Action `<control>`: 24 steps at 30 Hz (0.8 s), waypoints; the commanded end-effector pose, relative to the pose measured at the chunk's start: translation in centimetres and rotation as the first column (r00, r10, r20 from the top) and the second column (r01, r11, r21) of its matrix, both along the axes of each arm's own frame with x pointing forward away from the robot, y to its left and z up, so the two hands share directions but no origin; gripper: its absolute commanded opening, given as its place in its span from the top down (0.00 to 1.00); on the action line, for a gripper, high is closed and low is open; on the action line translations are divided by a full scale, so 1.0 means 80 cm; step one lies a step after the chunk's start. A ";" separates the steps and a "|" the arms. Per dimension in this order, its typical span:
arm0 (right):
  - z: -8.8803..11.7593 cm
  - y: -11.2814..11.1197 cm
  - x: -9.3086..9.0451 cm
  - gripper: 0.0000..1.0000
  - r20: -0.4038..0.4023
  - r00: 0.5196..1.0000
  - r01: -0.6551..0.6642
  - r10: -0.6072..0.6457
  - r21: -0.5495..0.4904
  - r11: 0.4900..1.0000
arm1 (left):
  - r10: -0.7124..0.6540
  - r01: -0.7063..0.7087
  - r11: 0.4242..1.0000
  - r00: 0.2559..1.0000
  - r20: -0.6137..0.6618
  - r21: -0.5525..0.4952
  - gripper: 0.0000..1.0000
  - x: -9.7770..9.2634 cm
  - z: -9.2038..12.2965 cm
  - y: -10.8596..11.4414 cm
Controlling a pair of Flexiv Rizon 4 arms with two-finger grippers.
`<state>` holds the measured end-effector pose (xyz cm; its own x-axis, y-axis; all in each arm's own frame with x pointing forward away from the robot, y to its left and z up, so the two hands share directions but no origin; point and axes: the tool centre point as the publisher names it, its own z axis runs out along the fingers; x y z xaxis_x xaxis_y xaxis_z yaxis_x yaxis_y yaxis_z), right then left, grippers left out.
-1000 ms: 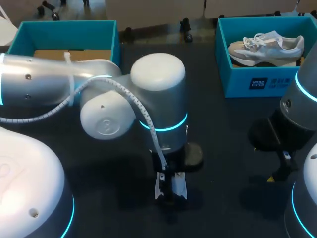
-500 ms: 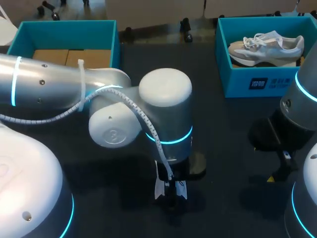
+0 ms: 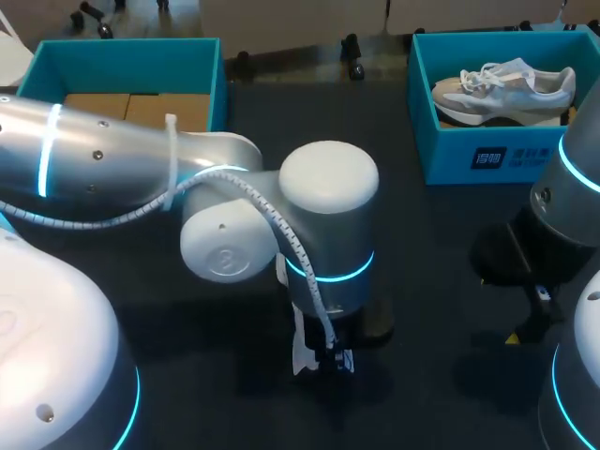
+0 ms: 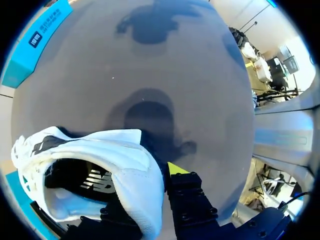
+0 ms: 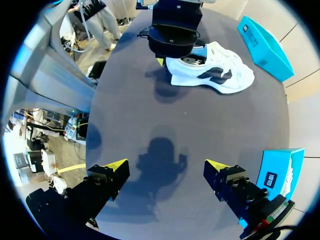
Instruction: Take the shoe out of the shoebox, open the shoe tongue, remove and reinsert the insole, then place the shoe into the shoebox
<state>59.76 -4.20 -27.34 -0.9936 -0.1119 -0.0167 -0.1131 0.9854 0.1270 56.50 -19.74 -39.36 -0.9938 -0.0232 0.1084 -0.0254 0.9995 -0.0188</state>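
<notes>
Looking like a robotics lab: hosting a silver left arm [image 3: 328, 216] and right arm [image 3: 574, 178], glowing with cyan rings, over a dark table [image 3: 422, 244] bearing a labelled teal shoebox [image 3: 450, 159].

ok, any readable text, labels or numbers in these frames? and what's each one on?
Label on the front of the shoebox: light print on a dark patch, too small to read.
Logo inside the white shoe: a white mark on the dark interior, no legible words.
No other text or numbers can be read.
</notes>
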 end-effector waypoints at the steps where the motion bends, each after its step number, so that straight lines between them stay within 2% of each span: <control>1: -0.001 0.000 -0.001 0.00 0.002 1.000 0.000 0.000 0.000 1.000 | 0.003 -0.003 1.000 1.000 0.002 -0.006 1.00 0.013 0.006 0.002; 11: -0.001 0.000 -0.001 0.00 0.002 1.000 0.000 0.000 0.000 1.000 | -0.015 0.016 1.000 1.000 0.017 -0.024 1.00 0.044 0.053 0.008; 16: -0.001 0.000 -0.001 0.00 0.002 1.000 0.000 0.000 0.000 1.000 | -0.034 0.035 0.998 0.999 0.027 -0.043 1.00 0.072 0.096 0.017; 24: -0.001 0.000 -0.001 0.00 0.002 1.000 0.000 0.000 0.000 1.000 | -0.053 0.055 0.995 0.998 0.020 -0.080 1.00 0.130 0.169 0.037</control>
<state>59.76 -4.19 -27.34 -0.9936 -0.1119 -0.0167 -0.1131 0.9854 0.1270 65.71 -19.03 -30.94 -0.9963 0.0304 0.0802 0.0242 0.9968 -0.0761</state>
